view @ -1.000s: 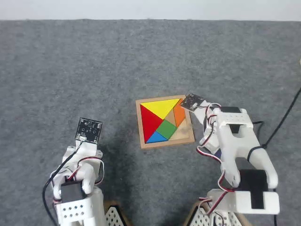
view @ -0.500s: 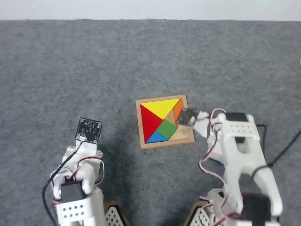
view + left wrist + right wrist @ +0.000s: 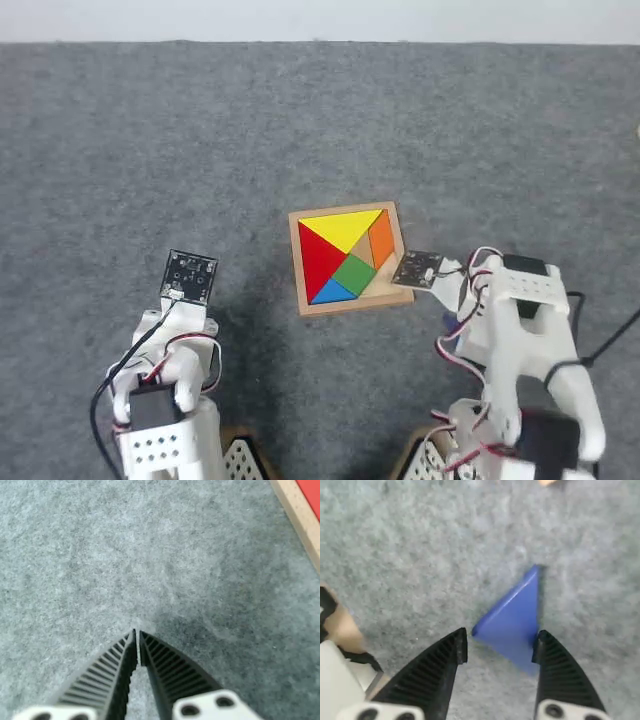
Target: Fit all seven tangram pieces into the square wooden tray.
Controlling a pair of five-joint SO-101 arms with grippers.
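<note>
The square wooden tray [image 3: 346, 305] lies mid-table. In it are a yellow triangle [image 3: 340, 230], a red triangle [image 3: 318, 258], a green square [image 3: 354, 272], a small blue triangle [image 3: 330, 291] and an orange parallelogram [image 3: 381, 238]. Bare wood shows at its near right corner [image 3: 390, 284]. A larger blue triangle [image 3: 512, 622] lies flat on the grey mat, and my right gripper [image 3: 501, 637] stands open with a finger on each side of it. The right arm [image 3: 505, 300] is just right of the tray's near corner. My left gripper [image 3: 136, 632] is shut on nothing above bare mat, left of the tray [image 3: 300, 515].
Grey felt mat [image 3: 200, 140] covers the whole table. The left arm [image 3: 185, 290] stands near the front edge, well left of the tray. Open mat stretches behind and to both sides of the tray.
The right arm has drawn back from the tray's right edge toward the front of the table. The left arm has not moved.
</note>
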